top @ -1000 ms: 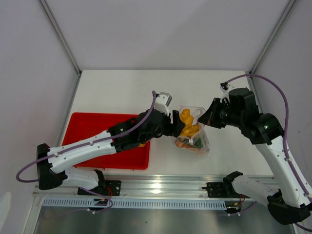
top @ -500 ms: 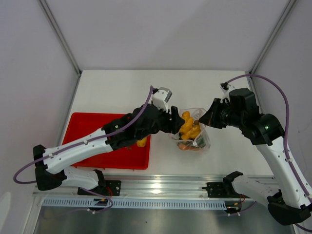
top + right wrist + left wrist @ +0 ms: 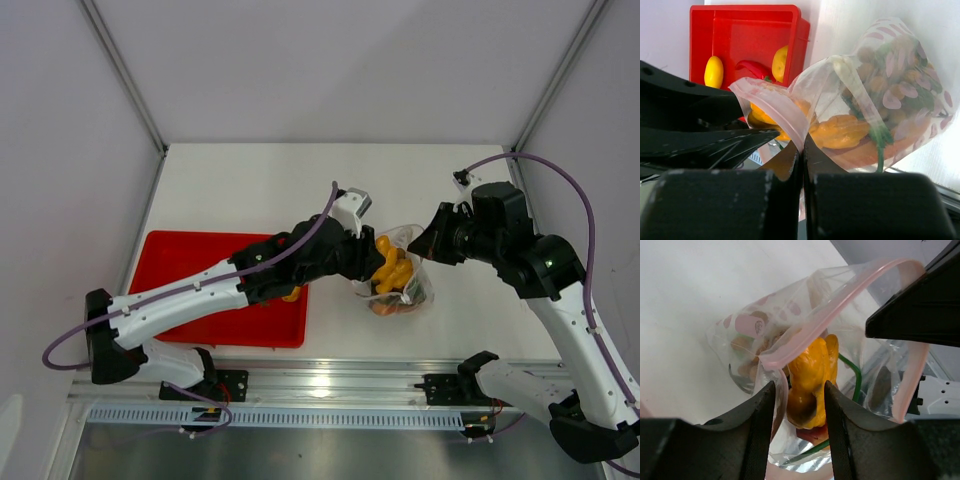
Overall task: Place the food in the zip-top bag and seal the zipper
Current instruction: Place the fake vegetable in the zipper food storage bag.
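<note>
The clear zip-top bag (image 3: 410,290) stands open on the white table, its pink zipper strip (image 3: 805,335) arching over the mouth. My right gripper (image 3: 427,245) is shut on the strip at the bag's right edge (image 3: 802,142) and holds it up. My left gripper (image 3: 378,262) reaches into the mouth, its jaws apart (image 3: 799,385) either side of the bag's left rim, with the yellow banana (image 3: 810,380) in the bag beyond them. Tan balls (image 3: 880,65), green stalks (image 3: 855,375) and an orange-brown wedge (image 3: 385,306) lie inside the bag.
The red tray (image 3: 180,300) lies left of the bag, under my left arm. It holds a yellow lemon (image 3: 714,71), a red chili (image 3: 752,67) and another yellow piece (image 3: 780,62). The table's front rail runs just below the bag.
My left gripper has moved slightly right at the bag's mouth and partly closed its jaws. The right gripper has held the bag's edge still.
</note>
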